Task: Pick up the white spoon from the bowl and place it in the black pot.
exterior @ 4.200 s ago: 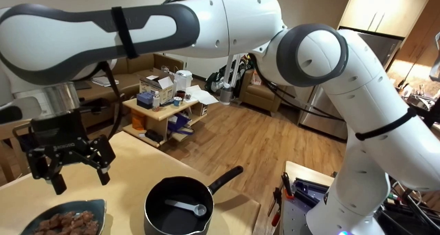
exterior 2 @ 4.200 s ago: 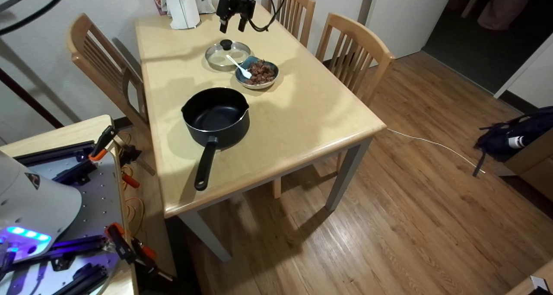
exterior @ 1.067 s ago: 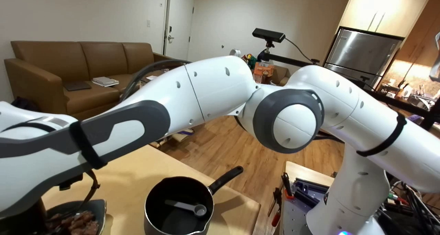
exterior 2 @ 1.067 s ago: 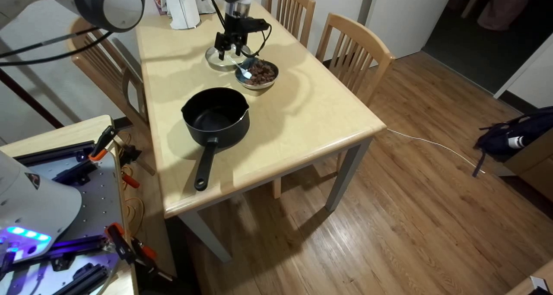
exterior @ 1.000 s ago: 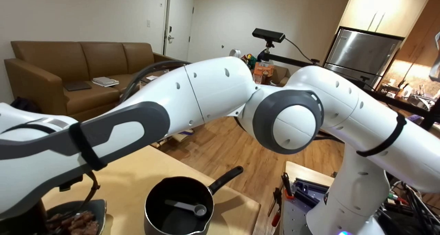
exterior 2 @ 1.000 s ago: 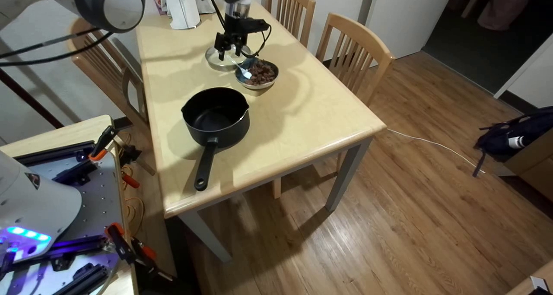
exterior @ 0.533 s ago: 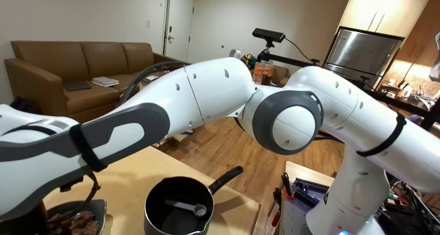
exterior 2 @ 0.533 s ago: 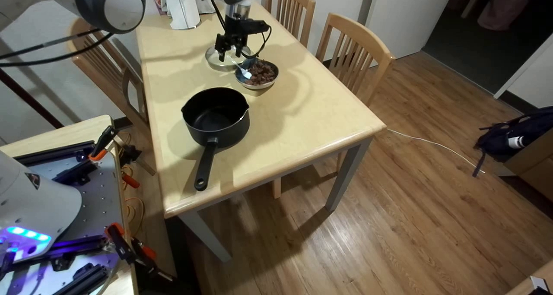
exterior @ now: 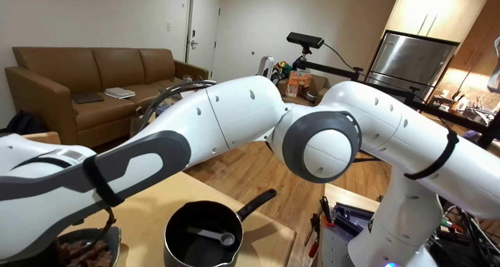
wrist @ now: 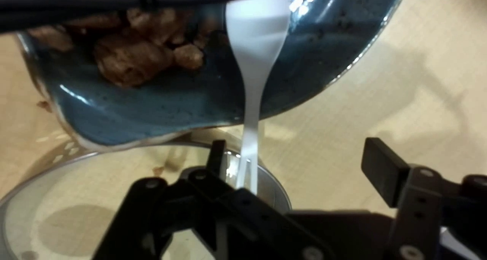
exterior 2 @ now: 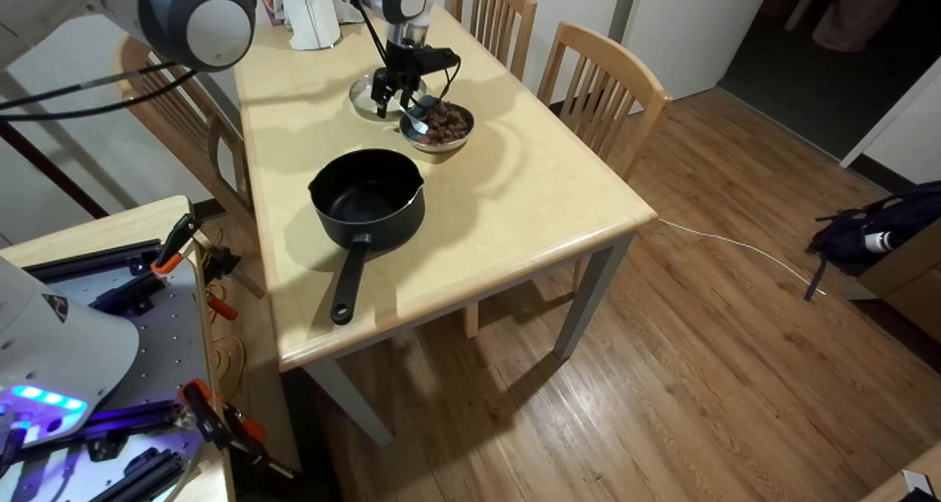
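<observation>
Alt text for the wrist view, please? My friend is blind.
Open black gripper, the handle of a white spoon showing between its jaws. The spoon's head rests in a blue bowl of brown meat-like chunks, beside a glass lid.

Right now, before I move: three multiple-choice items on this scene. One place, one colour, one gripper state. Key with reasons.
1. Where does the wide end of the white spoon lie?
A) on the floor
B) in the bowl
C) on a chair

2. What colour is the bowl's inside wall?
A) yellow
B) red
C) blue

3. How does the gripper stand?
A) open
B) shut, holding nothing
C) shut on the bowl's rim

1: B, as the wrist view shows the wide end inside the bowl while the handle crosses the rim.
2: C, as blue glaze shows beside the brown chunks.
3: A, as the fingers stand well apart in the wrist view.
</observation>
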Action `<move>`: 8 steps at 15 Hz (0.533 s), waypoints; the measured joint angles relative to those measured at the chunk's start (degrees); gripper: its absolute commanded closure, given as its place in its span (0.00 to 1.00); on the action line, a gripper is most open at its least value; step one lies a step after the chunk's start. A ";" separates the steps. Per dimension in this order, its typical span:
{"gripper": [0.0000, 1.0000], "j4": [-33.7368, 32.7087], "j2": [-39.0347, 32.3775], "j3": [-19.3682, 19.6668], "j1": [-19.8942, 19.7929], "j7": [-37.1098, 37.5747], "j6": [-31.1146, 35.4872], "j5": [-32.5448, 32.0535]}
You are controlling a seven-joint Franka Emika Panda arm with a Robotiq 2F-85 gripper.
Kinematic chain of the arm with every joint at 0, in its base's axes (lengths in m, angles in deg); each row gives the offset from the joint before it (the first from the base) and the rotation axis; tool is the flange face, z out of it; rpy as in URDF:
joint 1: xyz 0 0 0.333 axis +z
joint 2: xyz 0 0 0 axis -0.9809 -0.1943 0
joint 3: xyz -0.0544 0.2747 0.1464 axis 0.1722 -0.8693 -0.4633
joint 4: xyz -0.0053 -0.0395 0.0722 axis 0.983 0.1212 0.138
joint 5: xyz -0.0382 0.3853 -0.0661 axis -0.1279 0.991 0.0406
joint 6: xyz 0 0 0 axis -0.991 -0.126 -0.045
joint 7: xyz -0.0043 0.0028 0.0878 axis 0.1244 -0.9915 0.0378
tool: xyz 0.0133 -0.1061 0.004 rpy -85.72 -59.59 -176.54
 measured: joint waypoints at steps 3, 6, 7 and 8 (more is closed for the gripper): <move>0.59 -0.80 -0.06 -0.01 -0.12 -1.19 -0.01 0.00; 0.80 -1.27 -0.08 -0.11 -0.26 -2.50 -0.04 0.03; 0.86 -1.51 -0.09 -0.17 -0.28 -2.97 -0.10 0.03; 0.93 -1.80 -0.08 -0.25 -0.31 -3.46 -0.13 0.04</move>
